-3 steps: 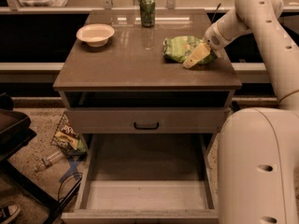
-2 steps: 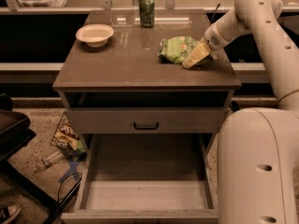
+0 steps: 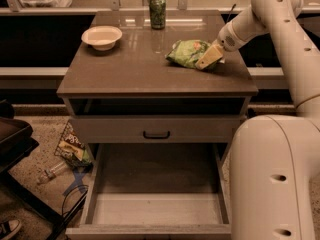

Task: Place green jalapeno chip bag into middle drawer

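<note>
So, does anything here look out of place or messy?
Yes: a printed bag and a bottle lie on the floor left of the cabinet, as if dropped. On top, the gripper is at the right end of the green bag; the bowl and can stand upright.

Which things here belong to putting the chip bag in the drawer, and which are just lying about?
Job: chip bag on the cabinet top; open drawer; tool at the bag.
Lying about: bowl, can, dark bag on the floor.
</note>
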You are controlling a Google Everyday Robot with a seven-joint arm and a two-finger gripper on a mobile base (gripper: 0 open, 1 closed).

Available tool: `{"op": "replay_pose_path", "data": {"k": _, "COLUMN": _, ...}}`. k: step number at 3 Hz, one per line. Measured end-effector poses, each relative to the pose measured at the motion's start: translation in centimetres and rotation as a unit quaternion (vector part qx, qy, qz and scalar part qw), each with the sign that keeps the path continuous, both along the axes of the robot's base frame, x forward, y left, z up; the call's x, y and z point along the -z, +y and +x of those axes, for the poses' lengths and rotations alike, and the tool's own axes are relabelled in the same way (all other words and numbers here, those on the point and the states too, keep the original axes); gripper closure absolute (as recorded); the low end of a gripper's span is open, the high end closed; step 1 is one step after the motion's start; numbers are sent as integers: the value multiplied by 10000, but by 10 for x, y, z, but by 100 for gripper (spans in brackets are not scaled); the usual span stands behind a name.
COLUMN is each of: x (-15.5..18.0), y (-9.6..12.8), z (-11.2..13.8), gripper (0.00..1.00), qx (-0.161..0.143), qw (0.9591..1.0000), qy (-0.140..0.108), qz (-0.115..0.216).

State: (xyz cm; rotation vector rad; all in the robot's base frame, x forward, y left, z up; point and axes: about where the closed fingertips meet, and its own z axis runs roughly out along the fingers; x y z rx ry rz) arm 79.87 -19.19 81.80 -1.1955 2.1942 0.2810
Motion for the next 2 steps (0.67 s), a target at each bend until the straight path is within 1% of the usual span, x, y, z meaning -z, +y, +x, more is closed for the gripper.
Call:
{"op": "replay_pose_path", "data": {"k": 1, "x": -3, "y": 0, "z": 0, "gripper": 100, "qx": 0, "qw": 10000, "qy": -1, "qz": 0}}
{"op": "replay_pose_path", "data": {"k": 2, "x": -3, "y": 0, "z": 0, "gripper": 100, "qx": 0, "qw": 10000, "qy": -1, "qz": 0}}
